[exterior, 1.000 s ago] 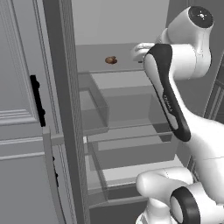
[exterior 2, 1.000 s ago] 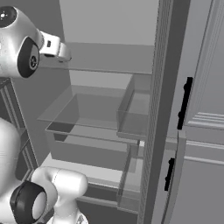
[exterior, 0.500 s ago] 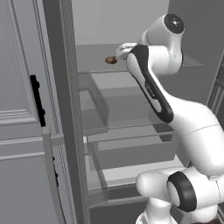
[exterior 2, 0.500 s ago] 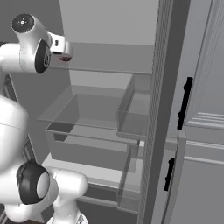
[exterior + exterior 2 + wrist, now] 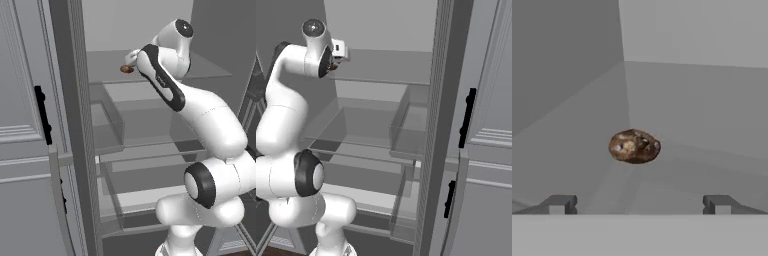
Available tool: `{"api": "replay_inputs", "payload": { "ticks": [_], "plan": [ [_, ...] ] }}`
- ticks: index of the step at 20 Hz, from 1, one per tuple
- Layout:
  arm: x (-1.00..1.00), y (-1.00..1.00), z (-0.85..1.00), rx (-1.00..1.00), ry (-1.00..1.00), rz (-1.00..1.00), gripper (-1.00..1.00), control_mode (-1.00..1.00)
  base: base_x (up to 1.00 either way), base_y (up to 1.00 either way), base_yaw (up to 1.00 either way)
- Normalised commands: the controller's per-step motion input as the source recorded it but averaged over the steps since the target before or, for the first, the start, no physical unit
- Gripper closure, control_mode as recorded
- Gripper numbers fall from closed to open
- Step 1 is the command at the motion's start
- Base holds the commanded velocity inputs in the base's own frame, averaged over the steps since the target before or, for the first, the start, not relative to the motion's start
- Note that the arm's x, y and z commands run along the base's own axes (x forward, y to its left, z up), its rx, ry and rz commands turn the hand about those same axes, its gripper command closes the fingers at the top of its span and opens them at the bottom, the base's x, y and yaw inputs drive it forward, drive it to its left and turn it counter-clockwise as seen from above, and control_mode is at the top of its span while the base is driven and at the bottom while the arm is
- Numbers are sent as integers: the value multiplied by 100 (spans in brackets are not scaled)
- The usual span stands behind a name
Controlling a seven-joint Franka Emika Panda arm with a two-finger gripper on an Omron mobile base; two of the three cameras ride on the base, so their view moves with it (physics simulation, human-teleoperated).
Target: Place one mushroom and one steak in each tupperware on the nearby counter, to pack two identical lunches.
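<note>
Mushroom: one, on upper fridge shelf, ahead of gripper, untouched. Gripper: fingers wide apart, holding nothing. Packing: apparently at first pick; steaks and trays still to come.

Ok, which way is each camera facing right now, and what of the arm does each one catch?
Left base view: behind the arm to its left, looking into the open fridge; the white arm rises lower right toward the mushroom on the upper shelf.
Right base view: behind to its right, same fridge; the arm rises lower left.
Hand view: along the open gripper, facing the mushroom ahead of its tips.
Left base and hand views share the mushroom.
</note>
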Motion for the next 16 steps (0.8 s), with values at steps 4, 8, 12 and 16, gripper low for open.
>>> {"api": "replay_inputs", "payload": {
  "ticks": [4, 8, 12, 16],
  "plan": [
    [100, 52, 0, -11, 16, 0, -100, -100, 0, 0, 0],
    [80, 56, -9, -9, 14, 0, -100, -100, 0, 0, 0],
    [37, 2, -37, -4, 0, 0, -100, -100, 0, 0, 0],
    [-35, -21, -2, 0, -3, 0, -100, -100, 0, 0, 0]
  ]
}}
